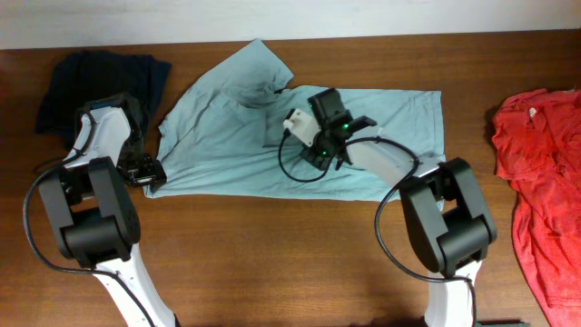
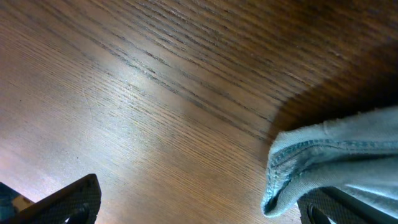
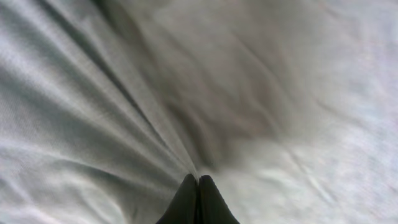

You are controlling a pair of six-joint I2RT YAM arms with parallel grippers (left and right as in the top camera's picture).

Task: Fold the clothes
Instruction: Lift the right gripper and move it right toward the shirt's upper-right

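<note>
A pale grey-teal T-shirt (image 1: pixel 381 127) lies spread across the middle of the wooden table (image 1: pixel 272 254), with a sleeve turned up at its top left. My right gripper (image 1: pixel 318 96) is down on the shirt's upper middle. In the right wrist view this gripper (image 3: pixel 198 180) is shut on a pinch of the T-shirt (image 3: pixel 93 112), and creases run out from the fingertips. My left gripper (image 1: pixel 152 174) stands open at the shirt's lower left corner. In the left wrist view the left gripper (image 2: pixel 199 208) has bare wood between its fingers, and the T-shirt's hem (image 2: pixel 329 155) drapes over the right finger.
A dark navy garment (image 1: pixel 100 82) is bunched at the back left, just behind the left arm. A red shirt (image 1: pixel 540 182) lies along the table's right edge. Bare wood runs along the front of the table between the two arm bases.
</note>
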